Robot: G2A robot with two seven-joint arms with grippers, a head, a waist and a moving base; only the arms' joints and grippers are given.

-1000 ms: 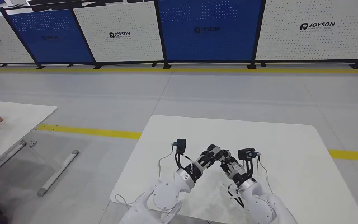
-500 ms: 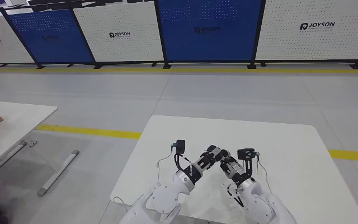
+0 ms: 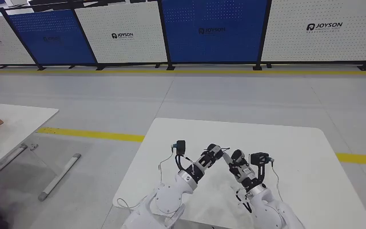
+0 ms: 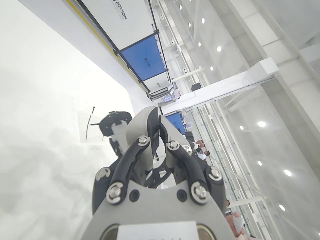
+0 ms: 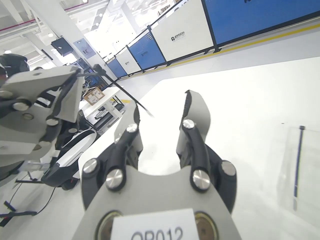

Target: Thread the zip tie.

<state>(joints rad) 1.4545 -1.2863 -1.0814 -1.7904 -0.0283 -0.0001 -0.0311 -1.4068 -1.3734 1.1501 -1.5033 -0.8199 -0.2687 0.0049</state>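
Zip tie (image 5: 120, 88): held in the air above the white table (image 5: 250, 88), clamped close to its head end by the closed fingers of the left gripper (image 5: 76, 74). The strap projects free and slants toward the right gripper (image 5: 162, 104), whose fingers (image 5: 197, 111) are spread with nothing between the pads. Risk: the strap is thin and unsupported along most of its length, so a closing finger that meets it off-centre would likely push it sideways rather than capture it, and the tip could spring out of the gap. A pinch taken too far back from the tip would probably leave too little control to aim it at the head slot. Position: in the right wrist view the free tip lies at the mouth of the gap, just beside one fingertip; contact cannot be confirmed. A second tie (image 5: 298, 161) lies flat on the table, well apart.
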